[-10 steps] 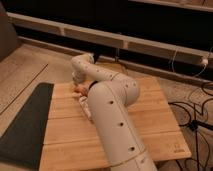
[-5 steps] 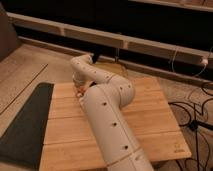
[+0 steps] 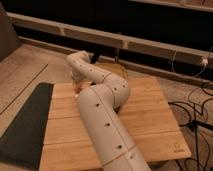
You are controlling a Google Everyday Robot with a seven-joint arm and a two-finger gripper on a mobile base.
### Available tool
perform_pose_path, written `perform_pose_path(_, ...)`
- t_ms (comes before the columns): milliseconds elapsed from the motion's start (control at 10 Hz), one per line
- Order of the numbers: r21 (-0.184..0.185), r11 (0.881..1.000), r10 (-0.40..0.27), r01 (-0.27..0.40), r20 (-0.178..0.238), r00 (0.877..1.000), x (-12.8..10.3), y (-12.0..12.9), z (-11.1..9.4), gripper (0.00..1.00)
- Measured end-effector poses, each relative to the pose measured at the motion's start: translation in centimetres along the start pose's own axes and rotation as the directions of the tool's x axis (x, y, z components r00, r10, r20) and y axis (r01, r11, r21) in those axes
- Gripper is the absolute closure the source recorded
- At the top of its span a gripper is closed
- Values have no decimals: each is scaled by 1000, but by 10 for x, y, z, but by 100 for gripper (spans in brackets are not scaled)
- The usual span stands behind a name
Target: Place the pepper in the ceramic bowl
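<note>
- Gripper (image 3: 76,85) low over the wooden table's (image 3: 150,115) rear left corner, mostly hidden behind the white arm (image 3: 102,117); jaws closed.
- Pepper (image 3: 77,92): orange sliver right at the gripper; whether it is gripped is unclear.
- Dark mat (image 3: 25,125) lies left of the table.

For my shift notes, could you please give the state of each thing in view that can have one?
gripper: shut, low over the wooden table's far left part, largely hidden by the arm.
pepper: orange bit at the gripper; whether gripped, cannot tell.
ceramic bowl: not visible.
dark mat: lying flat left of the table.
</note>
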Motion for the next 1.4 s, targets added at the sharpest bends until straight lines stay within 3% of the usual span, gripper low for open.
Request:
perform_pose_path(100,25,1000,-21,20,35,999,-19,2,-16,100)
perform_pose_path(600,112,994,-2,-10,108,994,-45,1,-86,100)
perform_pose_path(800,173,984,32,-50,103,994,-26,-4,-116,100)
perform_pose_path(1000,196,970,126,-144,102,987,12,-17,-126,100)
perform_pose_path(1400,211,935,267,-284,106,958,70,-59,-112,100)
